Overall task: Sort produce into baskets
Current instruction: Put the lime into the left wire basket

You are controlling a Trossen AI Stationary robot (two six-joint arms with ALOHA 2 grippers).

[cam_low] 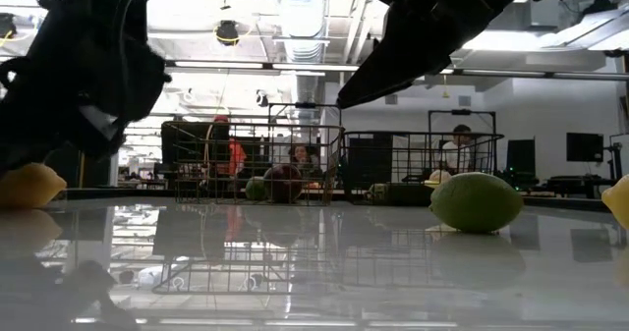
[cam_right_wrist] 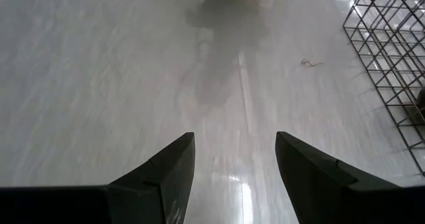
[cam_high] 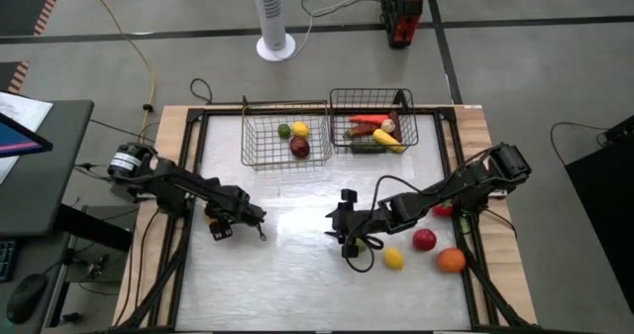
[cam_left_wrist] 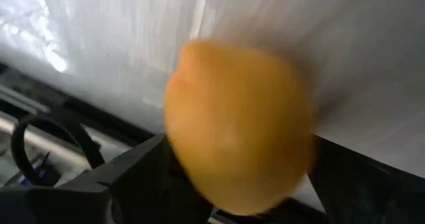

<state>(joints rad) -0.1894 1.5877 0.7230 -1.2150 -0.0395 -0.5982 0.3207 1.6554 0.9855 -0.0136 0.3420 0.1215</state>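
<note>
My left gripper point(cam_high: 220, 218) is low over the table's left part, with a yellow lemon point(cam_left_wrist: 236, 127) between its fingers. My right gripper point(cam_right_wrist: 236, 141) hangs open over bare table near the middle, holding nothing. The lighter wire basket point(cam_high: 260, 151) at the far side holds a green, a yellow and a maroon round piece. The darker basket point(cam_high: 342, 104) beside it holds long red, orange, yellow and green pieces. Loose on the table's right part lie a yellow piece point(cam_high: 393, 259), a red one point(cam_high: 424, 239) and an orange one point(cam_high: 451, 261). A green lime point(cam_low: 477, 201) rests on the table. My left gripper has the lemon's two opposite sides point(cam_left_wrist: 176, 137) between its two fingers point(cam_left_wrist: 133, 181). The fingers come slanting down from the table's left side. The lemon's underside point(cam_low: 28, 201) still rests on the table top.
Another red piece point(cam_high: 443, 210) lies partly under my right arm. A black frame point(cam_high: 198, 116) runs around the table. The middle and near parts of the white table top point(cam_high: 297, 284) are bare. People sit in the room beyond the baskets.
</note>
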